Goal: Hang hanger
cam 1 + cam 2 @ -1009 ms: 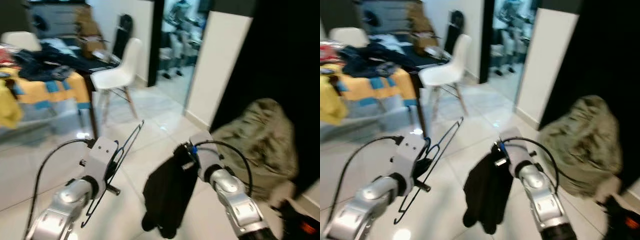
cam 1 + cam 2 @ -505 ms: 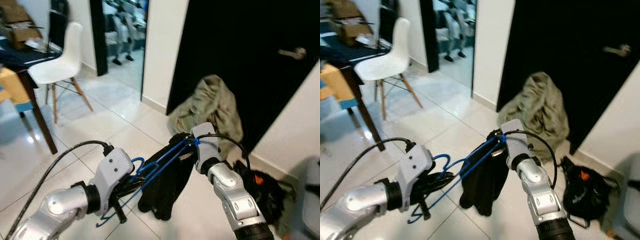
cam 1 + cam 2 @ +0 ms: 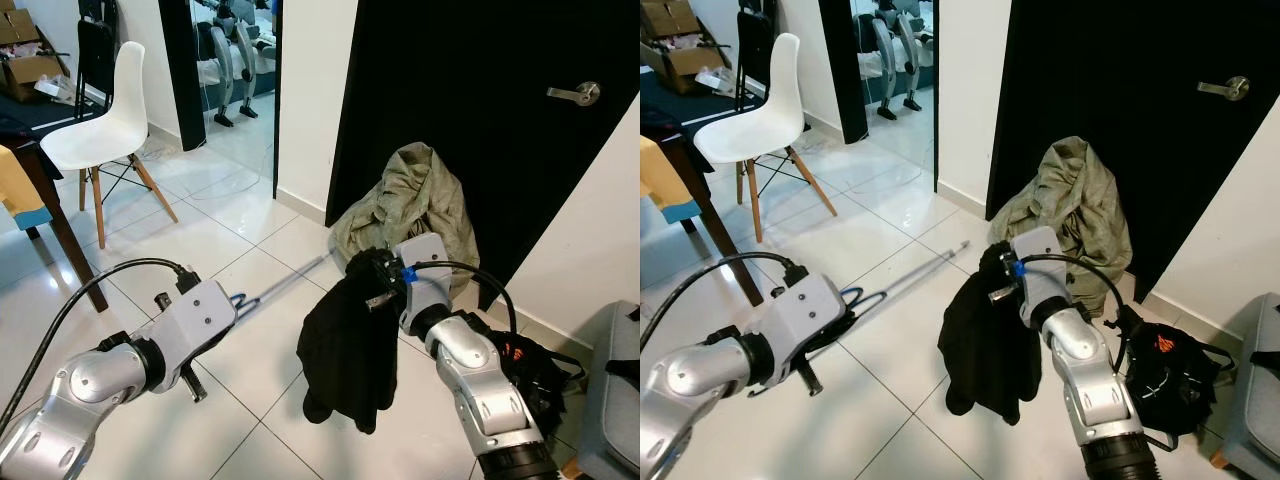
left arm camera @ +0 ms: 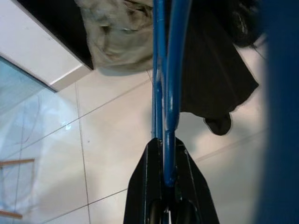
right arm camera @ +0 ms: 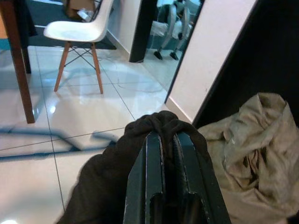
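— Hanger (image 4: 164, 93) first: where does it sit?

— Blue wire, pinched between the two black fingers (image 4: 140, 186) of the left gripper (image 4: 163, 179), which are closed tight on it. From the head camera the hanger (image 3: 285, 285) shows as a thin blurred streak running from that gripper toward the dark garment, above the white tiled floor (image 3: 230, 240).

— What stands to the robot's left?

— A white chair (image 3: 100, 130) with wooden legs, beside a dark table leg (image 3: 62, 240), with a mirrored opening (image 3: 232, 50) behind it.

— And in the middle?

— A black garment (image 3: 350, 350) hangs bunched from the right gripper (image 5: 166, 144); its fingers (image 5: 152, 172) are nearly closed, with a fold of the cloth caught between them. The lower end of the garment dangles close to the floor.

— Behind that?

— An olive-green jacket (image 3: 410, 200) heaped against a black door (image 3: 480, 120) with a silver lever handle (image 3: 575, 93).

— Further right?

— A black bag (image 3: 1165, 375) with an orange mark lies on the floor near the white wall, and a grey object's edge (image 3: 615, 390) shows at the frame's side.
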Motion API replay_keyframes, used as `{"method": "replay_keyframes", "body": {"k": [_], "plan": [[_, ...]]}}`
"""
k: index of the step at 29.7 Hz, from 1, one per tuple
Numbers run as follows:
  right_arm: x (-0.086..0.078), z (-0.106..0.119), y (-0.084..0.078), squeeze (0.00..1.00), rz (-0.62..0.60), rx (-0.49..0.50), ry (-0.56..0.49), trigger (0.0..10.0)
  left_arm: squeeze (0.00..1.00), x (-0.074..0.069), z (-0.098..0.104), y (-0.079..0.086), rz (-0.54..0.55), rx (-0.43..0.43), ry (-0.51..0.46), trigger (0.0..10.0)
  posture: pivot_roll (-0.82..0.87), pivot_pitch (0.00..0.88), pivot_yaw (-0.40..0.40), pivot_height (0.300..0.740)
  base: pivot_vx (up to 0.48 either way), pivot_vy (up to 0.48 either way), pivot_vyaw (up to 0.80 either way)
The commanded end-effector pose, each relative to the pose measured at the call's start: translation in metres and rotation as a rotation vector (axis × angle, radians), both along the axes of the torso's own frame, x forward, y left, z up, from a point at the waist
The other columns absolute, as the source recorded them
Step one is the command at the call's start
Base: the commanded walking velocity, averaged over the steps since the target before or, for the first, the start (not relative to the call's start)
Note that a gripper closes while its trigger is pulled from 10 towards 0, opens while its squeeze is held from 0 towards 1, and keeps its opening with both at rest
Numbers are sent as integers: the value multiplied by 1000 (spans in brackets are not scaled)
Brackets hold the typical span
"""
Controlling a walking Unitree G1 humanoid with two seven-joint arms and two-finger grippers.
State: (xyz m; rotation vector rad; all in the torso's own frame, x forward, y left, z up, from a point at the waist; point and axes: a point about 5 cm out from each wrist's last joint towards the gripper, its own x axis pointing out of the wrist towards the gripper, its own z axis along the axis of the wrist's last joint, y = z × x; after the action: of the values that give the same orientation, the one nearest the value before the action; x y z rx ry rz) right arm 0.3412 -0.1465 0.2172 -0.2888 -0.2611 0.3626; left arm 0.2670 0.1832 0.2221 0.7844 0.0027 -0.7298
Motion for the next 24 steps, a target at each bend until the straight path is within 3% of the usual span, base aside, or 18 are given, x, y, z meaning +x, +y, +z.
{"method": "replay_keyframes", "body": {"k": [1, 2, 3, 4, 5, 8, 11, 14, 17, 20, 21, 22, 24], "plan": [[-7, 13, 5, 0, 115, -27, -64, 10000, 0, -9, 5, -1, -101, 21, 44, 10000, 21, 214, -45, 740, 0, 0, 0], [-7, 13, 5, 0, 115, -27, -64, 10000, 0, -9, 5, -1, -101, 21, 44, 10000, 21, 214, -45, 740, 0, 0, 0], [-15, 16, 11, 0, 239, -74, -65, 10000, 0, -15, 10, 1, -150, 1, 97, 10000, 26, 213, -43, 740, 0, 0, 0], [-15, 16, 11, 0, 239, -74, -65, 10000, 0, -15, 10, 1, -150, 1, 97, 10000, 26, 213, -43, 740, 0, 0, 0], [-21, 20, 18, 0, 336, -125, -76, 10000, 0, -21, 13, 1, -199, -39, 153, 10000, 22, 212, -42, 740, 0, 0, 0], [-28, 26, 26, 0, 445, -208, -104, 10000, 0, -30, 19, 0, -263, -113, 221, 10000, 22, 210, -47, 740, 0, 0, 0], [-30, 28, 30, 0, 491, -238, -114, 10000, 0, -30, 22, 0, -269, -147, 230, 10000, 30, 206, -52, 740, 0, 0, 0], [-35, 33, 38, 0, 558, -273, -127, 10000, 0, -20, 23, 10, -174, -173, 172, 10000, 32, 203, -53, 740, 0, 0, 0], [-34, 35, 36, 0, 532, -289, -122, 10000, 0, -9, 18, 17, -58, -194, 113, 10000, 28, 201, -55, 740, 0, 0, 0], [-34, 35, 36, 0, 532, -289, -122, 10000, 0, -9, 18, 17, -58, -194, 113, 10000, 28, 201, -55, 740, 0, 0, 0], [-26, 34, 28, 0, 446, -287, -114, 10000, 0, -4, 14, 20, 7, -212, 92, 10000, 17, 199, -54, 740, 0, 0, 0], [-26, 34, 28, 0, 446, -287, -114, 10000, 0, -4, 14, 20, 7, -212, 92, 10000, 17, 199, -54, 740, 0, 0, 0], [-10, 41, 11, 0, 267, -233, -122, 10000, 0, -3, 3, 18, 73, -262, 100, 10000, 14, 197, -50, 740, 0, 0, 0]]}}
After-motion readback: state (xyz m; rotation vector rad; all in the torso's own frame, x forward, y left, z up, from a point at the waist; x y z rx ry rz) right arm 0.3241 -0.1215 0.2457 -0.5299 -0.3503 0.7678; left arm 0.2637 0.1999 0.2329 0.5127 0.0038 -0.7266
